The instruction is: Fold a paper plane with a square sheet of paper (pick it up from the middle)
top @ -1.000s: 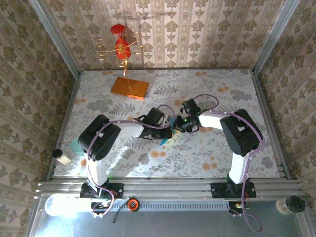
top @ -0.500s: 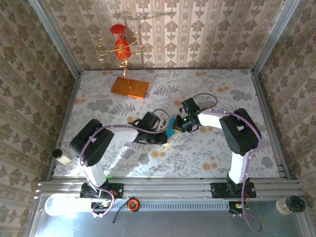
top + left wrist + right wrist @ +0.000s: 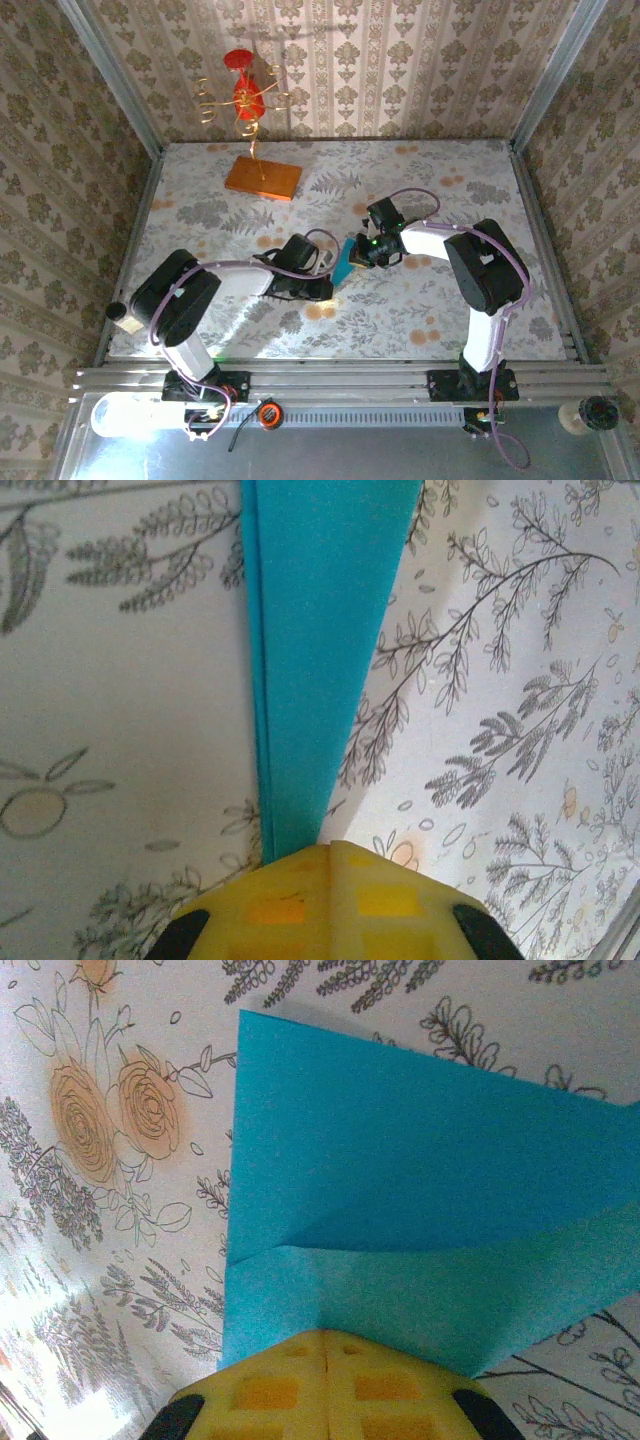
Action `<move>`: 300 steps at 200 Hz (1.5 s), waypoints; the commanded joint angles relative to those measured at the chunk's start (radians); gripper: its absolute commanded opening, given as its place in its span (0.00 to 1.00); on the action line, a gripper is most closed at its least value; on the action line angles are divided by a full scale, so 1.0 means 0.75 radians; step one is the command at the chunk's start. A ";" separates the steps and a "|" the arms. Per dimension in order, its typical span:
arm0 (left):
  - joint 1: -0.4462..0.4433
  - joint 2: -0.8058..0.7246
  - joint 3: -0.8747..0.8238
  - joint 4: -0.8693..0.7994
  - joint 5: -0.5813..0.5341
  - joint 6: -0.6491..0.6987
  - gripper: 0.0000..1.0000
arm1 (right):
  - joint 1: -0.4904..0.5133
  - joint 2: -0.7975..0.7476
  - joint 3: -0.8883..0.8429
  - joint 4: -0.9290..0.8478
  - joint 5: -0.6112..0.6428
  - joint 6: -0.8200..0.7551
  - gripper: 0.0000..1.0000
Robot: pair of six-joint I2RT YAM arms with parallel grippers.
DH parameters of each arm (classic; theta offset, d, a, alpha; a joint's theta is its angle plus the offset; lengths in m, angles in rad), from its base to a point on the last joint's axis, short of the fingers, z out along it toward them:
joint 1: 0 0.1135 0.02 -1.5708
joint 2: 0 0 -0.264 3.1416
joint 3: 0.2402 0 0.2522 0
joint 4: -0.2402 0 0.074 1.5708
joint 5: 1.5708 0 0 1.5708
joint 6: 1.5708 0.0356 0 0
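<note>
Since the picture half a second ago, the left arm has swung its elbow lower and further to its own side, and the left gripper (image 3: 322, 288) has drawn back a little toward the near edge. The right gripper (image 3: 360, 250) has barely shifted. The paper plane (image 3: 343, 262) sits between the two, near the middle of the table (image 3: 450, 190) and well apart from the orange slab (image 3: 263, 178) and the wire ornament (image 3: 247, 95) at the back. From above, its long axis runs on a slant from the left gripper's tips up and away toward the right gripper's, so each arm has one end and neither has to reach. In the left wrist view the left gripper (image 3: 328, 885) has its yellow pads closed together on the narrow end of the plane (image 3: 320, 630), which stretches straight away from them as a slim wedge with a lengthwise crease down its left side. In the right wrist view the right gripper (image 3: 325, 1365) is likewise pinched on the wider end of the plane (image 3: 420, 1190), where a folded flap overlaps the layer beneath. Whether the paper touches the tabletop or hangs just over it I cannot tell. Since both arms grip along one line, I judge that the next crease depends on them keeping that line taut and not twisting against each other.
</note>
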 commanded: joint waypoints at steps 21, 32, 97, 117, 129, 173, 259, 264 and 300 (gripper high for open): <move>-0.029 -0.074 -0.119 -0.234 -0.025 -0.041 0.00 | -0.013 0.096 -0.055 -0.177 0.157 -0.025 0.08; -0.031 -0.119 -0.108 -0.245 -0.035 -0.046 0.00 | -0.009 0.084 -0.061 -0.168 0.138 -0.024 0.09; -0.018 -0.206 0.068 -0.059 -0.122 -0.107 0.00 | 0.097 -0.062 -0.146 -0.041 0.019 0.108 0.09; -0.021 -0.086 0.094 0.045 -0.085 -0.152 0.00 | 0.106 -0.106 -0.164 0.000 0.019 0.154 0.10; -0.029 -0.024 0.111 0.077 -0.068 -0.164 0.00 | 0.103 -0.120 -0.164 0.011 0.022 0.161 0.10; -0.031 0.051 0.076 0.090 -0.092 -0.193 0.00 | 0.081 -0.133 -0.154 0.045 -0.020 0.167 0.10; -0.033 0.086 0.030 0.069 -0.111 -0.191 0.00 | -0.056 -0.229 -0.178 0.199 -0.157 0.084 0.13; -0.033 0.087 0.030 0.069 -0.111 -0.191 0.00 | -0.058 -0.223 -0.172 0.186 -0.154 0.065 0.13; -0.032 0.089 0.036 0.054 -0.111 -0.186 0.00 | -0.062 -0.168 -0.147 0.150 -0.158 0.012 0.12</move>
